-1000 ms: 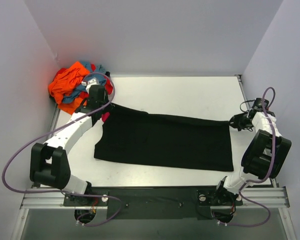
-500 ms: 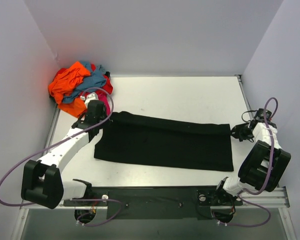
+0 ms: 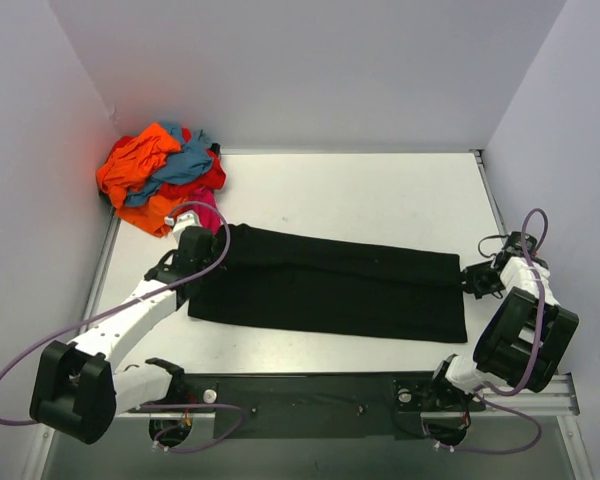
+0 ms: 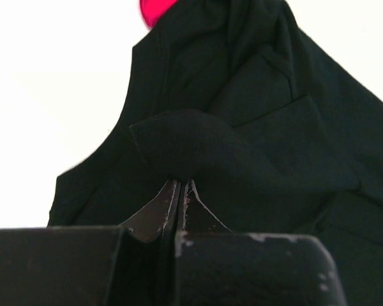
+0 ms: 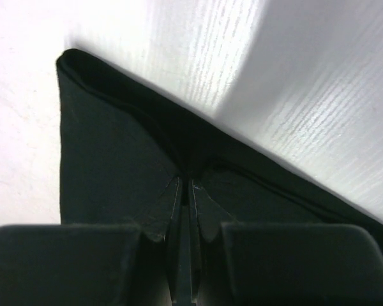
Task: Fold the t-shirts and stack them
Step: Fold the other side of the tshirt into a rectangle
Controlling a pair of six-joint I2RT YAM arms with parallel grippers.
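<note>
At the far left corner of the table [image 3: 360, 190], the orange, teal-blue, red and magenta t-shirts [image 3: 158, 172] lie in a crumpled heap, none folded. Just in front of the heap, the left gripper [image 4: 180, 186] is clamped on the far left edge of the black t-shirt [image 3: 330, 290]. This garment lies flat across mid-table, with a lengthwise crease along its far side and no print visible. Partway along its right edge, the right gripper [image 5: 184, 182] is likewise pinched onto the cloth. Assessment: first fold in progress, no stack begun, four garments outstanding.
</note>
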